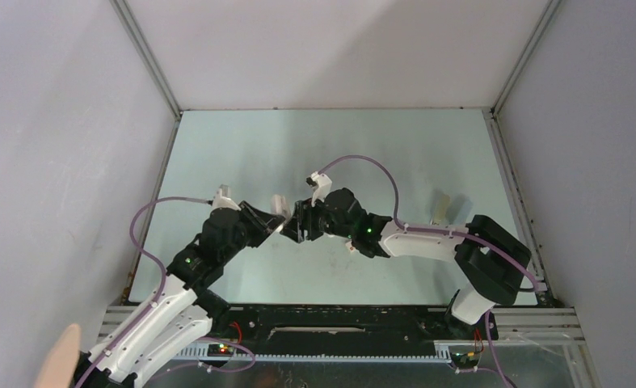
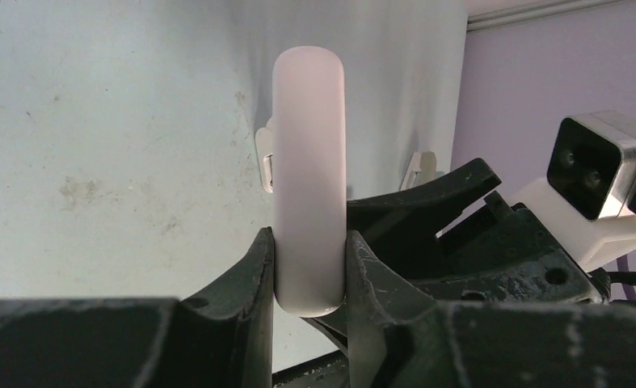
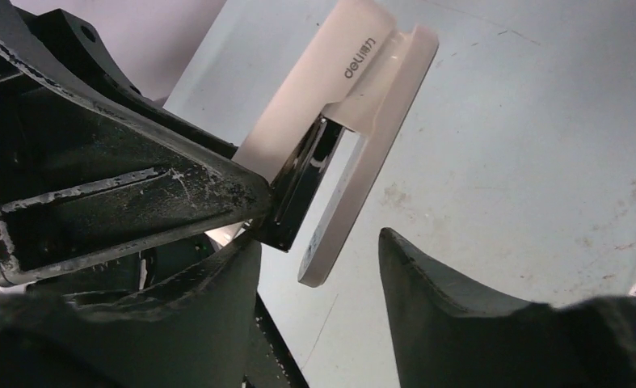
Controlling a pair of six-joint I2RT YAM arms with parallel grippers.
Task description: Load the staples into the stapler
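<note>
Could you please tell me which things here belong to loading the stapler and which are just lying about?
For the job:
stapler, clamped in the left gripper
right gripper, open beside it

Lying about:
small pale block on the table, off to the right; it is too small to tell whether it holds staples

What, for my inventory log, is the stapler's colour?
White stapler, best seen in the right wrist view.
</note>
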